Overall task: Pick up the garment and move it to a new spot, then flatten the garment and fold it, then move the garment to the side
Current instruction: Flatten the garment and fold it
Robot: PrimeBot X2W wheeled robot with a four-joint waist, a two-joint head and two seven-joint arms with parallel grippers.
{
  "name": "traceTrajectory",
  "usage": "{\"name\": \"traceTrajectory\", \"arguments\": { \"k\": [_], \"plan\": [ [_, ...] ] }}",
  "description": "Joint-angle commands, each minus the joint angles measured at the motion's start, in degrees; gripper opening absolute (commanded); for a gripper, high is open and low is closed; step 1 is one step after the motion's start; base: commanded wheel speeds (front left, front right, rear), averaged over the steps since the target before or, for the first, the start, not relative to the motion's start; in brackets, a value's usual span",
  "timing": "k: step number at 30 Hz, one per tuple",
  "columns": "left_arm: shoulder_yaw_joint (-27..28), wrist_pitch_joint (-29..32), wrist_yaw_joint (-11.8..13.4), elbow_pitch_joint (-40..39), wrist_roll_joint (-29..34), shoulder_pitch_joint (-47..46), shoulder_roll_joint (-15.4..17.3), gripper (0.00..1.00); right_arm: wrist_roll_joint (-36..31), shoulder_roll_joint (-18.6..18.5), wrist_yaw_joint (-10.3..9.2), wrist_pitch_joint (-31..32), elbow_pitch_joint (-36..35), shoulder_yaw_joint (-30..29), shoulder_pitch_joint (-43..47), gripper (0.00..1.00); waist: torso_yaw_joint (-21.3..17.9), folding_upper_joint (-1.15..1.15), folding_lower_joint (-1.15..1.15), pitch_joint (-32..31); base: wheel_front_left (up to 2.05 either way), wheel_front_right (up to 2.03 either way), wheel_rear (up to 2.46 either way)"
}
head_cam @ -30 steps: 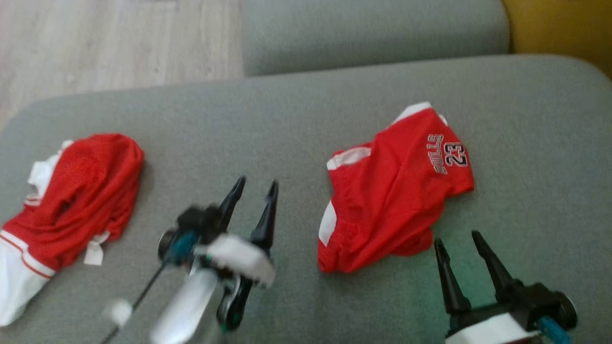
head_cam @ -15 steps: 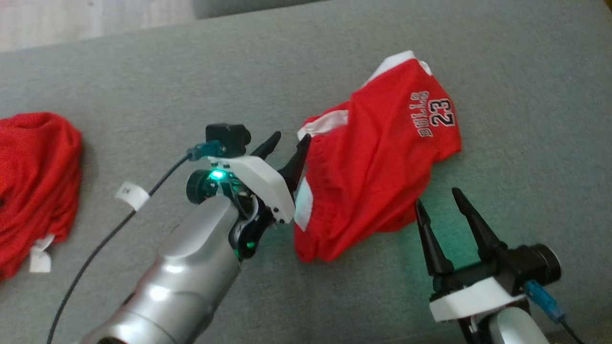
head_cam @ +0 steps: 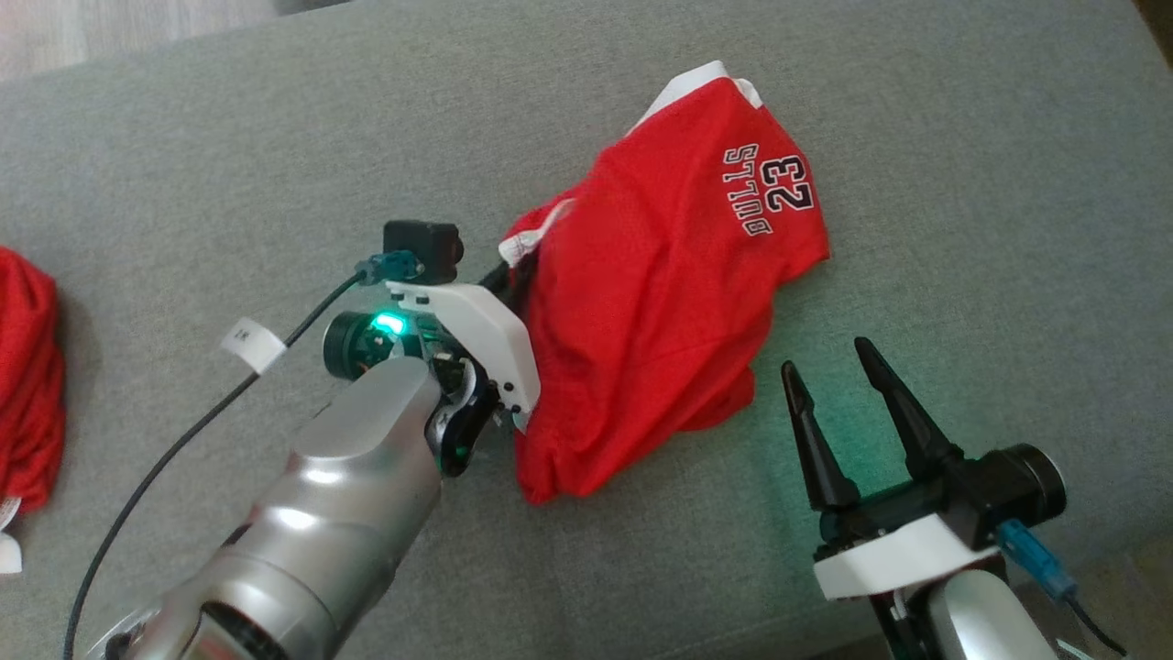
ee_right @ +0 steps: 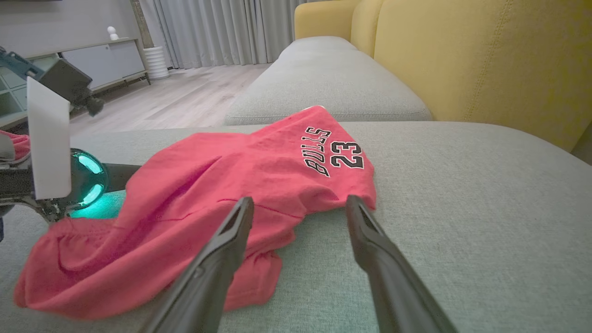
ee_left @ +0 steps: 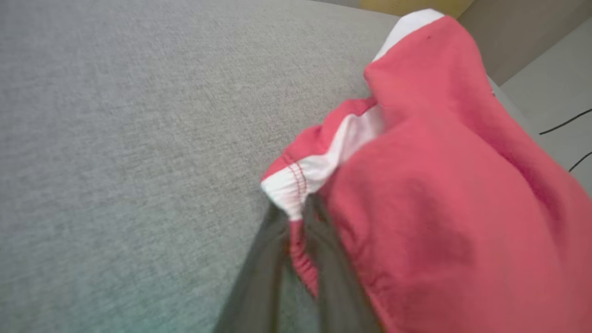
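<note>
The garment (head_cam: pixel 660 302) is a pair of red shorts with white trim and "BULLS 23" printed on it, lying crumpled on the grey sofa cushion (head_cam: pixel 962 183). My left gripper (head_cam: pixel 515 275) is at its left edge, fingers shut on the white-and-red hem. In the left wrist view the two dark fingers (ee_left: pixel 268 259) pinch that hem of the garment (ee_left: pixel 439 185), with the left gripper (ee_left: pixel 298 222) nearly closed. My right gripper (head_cam: pixel 825 354) stands open just right of the garment's near corner, not touching it. In the right wrist view the right gripper (ee_right: pixel 299 200) frames the garment (ee_right: pixel 222 185).
A second red and white garment (head_cam: pixel 27 367) lies at the far left edge of the cushion. A yellow sofa back (ee_right: pixel 462 55) rises to the right, another grey cushion (ee_right: pixel 323 83) beyond. The left arm's cable (head_cam: pixel 183 440) trails across the cushion.
The head camera has shifted. My left gripper came up to the garment's left edge and closed on the hem, bunching it. The right gripper stays open.
</note>
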Motion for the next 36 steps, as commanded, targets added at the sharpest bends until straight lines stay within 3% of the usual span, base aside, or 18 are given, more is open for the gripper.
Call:
{"name": "traceTrajectory", "arguments": {
  "k": [1, 13, 24, 30, 36],
  "plan": [
    [0.19, -0.50, -0.28, -0.26, -0.75, -2.22, 0.47, 0.00, -0.43, -0.13, -0.04, -0.22, -1.55, 1.42, -1.47, 1.00, -0.30, 0.00, 0.00, -0.44, 0.00, 0.00, 0.00],
    [-4.60, -9.07, -1.85, -0.77, 0.78, -7.27, 0.47, 0.00, 0.23, 0.34, -0.04, -0.22, -0.13, 2.87, 0.61, 1.00, -3.85, 0.00, 0.00, -8.91, 0.00, 0.00, 0.00],
    [-8.50, -6.78, -2.81, -9.89, -1.28, -22.38, 0.47, 0.00, 1.20, 0.54, -0.04, -0.22, 0.40, 3.66, 4.88, 1.00, -9.69, 0.00, 0.00, -17.04, 0.00, 0.00, 0.00],
    [-10.45, -6.29, -2.83, -15.25, -3.09, -28.47, 2.01, 0.00, 1.18, 0.58, -0.04, -0.22, -0.32, 1.89, 6.21, 1.00, -8.14, 0.00, 0.00, -18.54, 0.00, 0.00, 0.00],
    [-14.99, -4.63, -2.84, -21.48, -7.57, -18.92, 7.37, 0.00, 1.89, 0.60, -0.04, -0.22, -1.78, 0.32, 6.82, 1.00, -3.39, 0.00, 0.00, -17.67, 0.00, 0.00, 0.00]
  ]
}}
